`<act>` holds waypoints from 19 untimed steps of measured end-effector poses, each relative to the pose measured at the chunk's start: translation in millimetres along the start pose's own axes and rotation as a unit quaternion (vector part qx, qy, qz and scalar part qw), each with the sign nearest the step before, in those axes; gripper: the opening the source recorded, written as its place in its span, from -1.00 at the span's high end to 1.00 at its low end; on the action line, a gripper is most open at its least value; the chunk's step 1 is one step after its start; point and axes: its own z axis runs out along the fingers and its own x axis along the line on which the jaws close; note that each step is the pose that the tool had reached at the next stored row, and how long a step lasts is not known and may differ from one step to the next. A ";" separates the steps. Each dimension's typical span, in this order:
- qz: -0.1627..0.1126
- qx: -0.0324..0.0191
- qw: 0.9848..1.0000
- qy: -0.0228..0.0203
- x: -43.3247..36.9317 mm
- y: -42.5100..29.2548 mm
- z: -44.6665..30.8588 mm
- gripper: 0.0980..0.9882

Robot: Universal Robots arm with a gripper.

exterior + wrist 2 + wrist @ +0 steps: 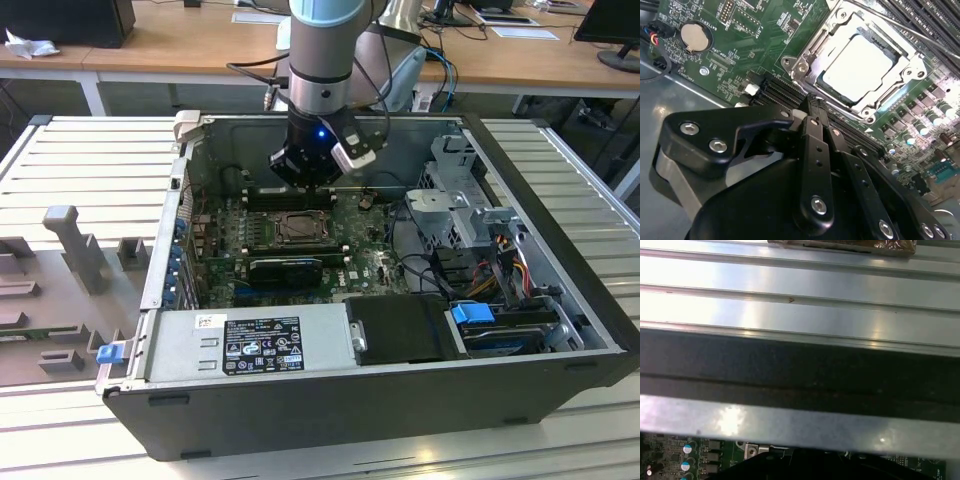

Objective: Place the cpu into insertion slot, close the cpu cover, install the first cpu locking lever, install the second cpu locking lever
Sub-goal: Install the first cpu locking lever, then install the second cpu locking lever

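The cpu point(855, 67) lies flat in the insertion slot point(300, 228), its pale square top showing through the cut-out of the cpu cover point(807, 62). The silver cover frame lies down over the chip's edges. My gripper point(814, 102) hangs just above the green board beside the socket, shut, with nothing between its black fingers point(816, 135). In the exterior view the gripper point(303, 183) sits inside the open computer case, over the far side of the socket. A thin silver rod point(920, 36) runs past the socket by the memory slots.
A long black graphics card point(285, 268) lies in front of the socket. The power supply point(250, 345) fills the near side; a drive cage point(455, 200) and cables point(500, 270) stand on the exterior view's right. Case walls point(800, 370) ring the board. A coin cell point(694, 37) sits nearby.
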 end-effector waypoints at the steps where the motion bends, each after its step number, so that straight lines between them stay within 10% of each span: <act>1: 0.000 0.000 1.000 0.000 0.0 -0.4 0.0 0.98; 14: 0.000 0.000 1.000 0.000 0.8 -9.7 -1.1 0.98; 19: 0.000 0.000 1.000 0.000 0.8 -8.4 -20.2 0.98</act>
